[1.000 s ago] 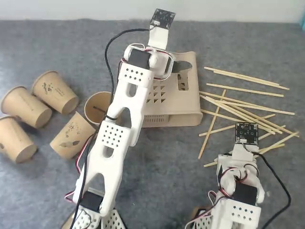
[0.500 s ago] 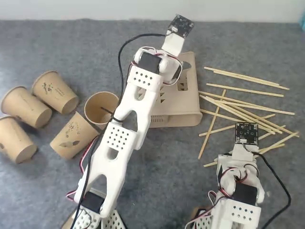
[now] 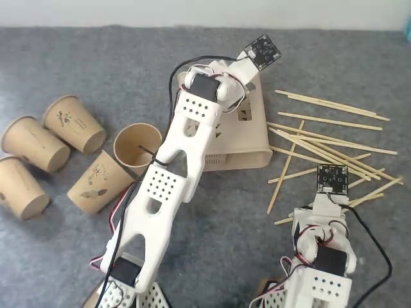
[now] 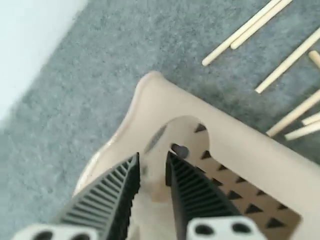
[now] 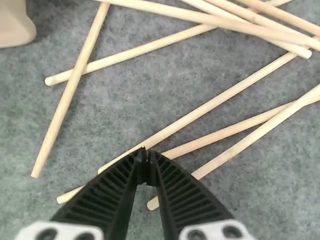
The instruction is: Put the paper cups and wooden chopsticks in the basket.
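Several paper cups (image 3: pixel 74 123) lie on their sides at the left, and one cup (image 3: pixel 138 146) stands open-mouthed beside the beige basket (image 3: pixel 250 138). Wooden chopsticks (image 3: pixel 327 147) lie scattered to the right of the basket. My left arm (image 3: pixel 192 128) stretches over the basket. Its gripper (image 4: pixel 152 162) hangs over the basket's corner and handle cut-out (image 4: pixel 240 145), fingers slightly open and holding nothing. My right gripper (image 5: pixel 146 156) is shut just above a few crossed chopsticks (image 5: pixel 200 110), with nothing in it.
Grey carpet covers the table. Bare carpet lies in front of the basket, between the two arm bases. A pale wall (image 4: pixel 30 40) runs close behind the basket. More chopsticks (image 4: pixel 290 60) lie just past the basket's corner.
My left arm's wrist has swung to the right over the basket, from its back middle to its back right corner. The right arm has stayed still.
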You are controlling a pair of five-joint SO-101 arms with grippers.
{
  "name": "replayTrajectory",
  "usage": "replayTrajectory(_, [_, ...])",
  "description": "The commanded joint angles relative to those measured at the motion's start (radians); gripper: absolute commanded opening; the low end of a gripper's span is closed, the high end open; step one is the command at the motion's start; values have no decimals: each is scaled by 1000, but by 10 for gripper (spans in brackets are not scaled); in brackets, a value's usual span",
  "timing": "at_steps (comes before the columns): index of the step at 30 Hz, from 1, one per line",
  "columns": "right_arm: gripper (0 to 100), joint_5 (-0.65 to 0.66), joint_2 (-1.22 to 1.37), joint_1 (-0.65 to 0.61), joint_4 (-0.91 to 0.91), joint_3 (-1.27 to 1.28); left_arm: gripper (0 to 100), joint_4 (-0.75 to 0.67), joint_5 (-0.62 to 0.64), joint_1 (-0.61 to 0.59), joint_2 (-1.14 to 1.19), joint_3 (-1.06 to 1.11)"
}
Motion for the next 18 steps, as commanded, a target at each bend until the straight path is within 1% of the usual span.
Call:
replayTrajectory(1, [7, 14, 4, 8, -15, -17, 84, -74, -98, 2, -18, -47])
replayTrajectory(6, [7, 14, 4, 8, -13, -17, 83, -212, -158, 6, -17, -41])
replayTrajectory(9, [7, 14, 4, 8, -13, -17, 83, -232, -163, 9, -17, 16])
replayTrajectory(13, [7, 14, 4, 8, -13, -17, 84, -216, -183, -6, -18, 70])
replayTrajectory(16, [7, 14, 4, 8, -13, -17, 85, -149, -218, -11, -31, 53])
replayTrajectory(18, [7, 14, 4, 8, -13, -17, 86, -78, -227, -9, -26, -21])
